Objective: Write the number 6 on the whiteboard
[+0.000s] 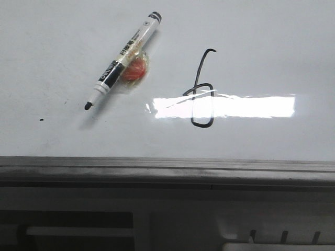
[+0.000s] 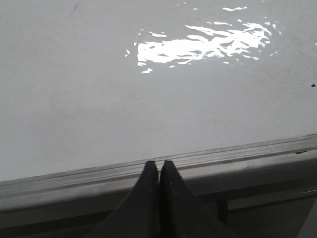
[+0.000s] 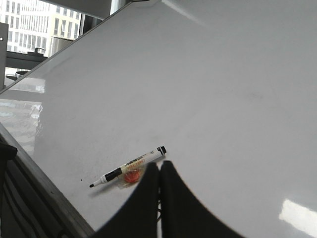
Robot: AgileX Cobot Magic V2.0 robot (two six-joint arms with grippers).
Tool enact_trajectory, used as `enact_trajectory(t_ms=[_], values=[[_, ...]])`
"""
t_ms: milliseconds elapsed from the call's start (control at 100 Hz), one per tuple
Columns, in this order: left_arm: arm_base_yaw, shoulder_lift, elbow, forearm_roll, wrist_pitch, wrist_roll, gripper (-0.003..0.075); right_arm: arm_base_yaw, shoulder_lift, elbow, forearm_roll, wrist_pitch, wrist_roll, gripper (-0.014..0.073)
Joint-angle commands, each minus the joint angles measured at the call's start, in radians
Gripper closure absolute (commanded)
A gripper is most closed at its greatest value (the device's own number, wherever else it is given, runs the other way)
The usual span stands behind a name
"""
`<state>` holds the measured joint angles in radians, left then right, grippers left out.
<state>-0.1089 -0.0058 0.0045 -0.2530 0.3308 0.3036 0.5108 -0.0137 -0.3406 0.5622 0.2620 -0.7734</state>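
Only front view shows number 6 [image 1: 201, 91]; right wrist: marker [image 3: 128, 172].

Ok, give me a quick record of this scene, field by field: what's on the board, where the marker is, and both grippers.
surface: whiteboard, lying flat
written figure: number 6, black line, crossed by glare
marker: uncapped, lying on the board left of the figure, held by no gripper
under marker: small orange-red item, kind unclear
stray mark: tiny black dot
left gripper: shut, empty, over the board's rim
right gripper: shut, empty
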Motion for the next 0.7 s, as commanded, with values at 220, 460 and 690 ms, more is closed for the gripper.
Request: enact_trajectory(t_ms=[220,460,690], values=[[0.003,-0.030,0.045,-0.004,-0.051,-0.010,0.0739,-0.003,-0.004,-0.028,0.006,-0.072,-0.001,0.0659],[0.003,-0.030,0.045,-0.004,-0.051,-0.010,0.0739,-0.034,-0.006,0.019,-0.027,-0.158,0.000,0.0659],[0.003,-0.030,0.045,-0.004,-0.051,-0.010,0.0739,-0.294,-0.008,0.199,-0.541,-0.310,0.603,0.0659]])
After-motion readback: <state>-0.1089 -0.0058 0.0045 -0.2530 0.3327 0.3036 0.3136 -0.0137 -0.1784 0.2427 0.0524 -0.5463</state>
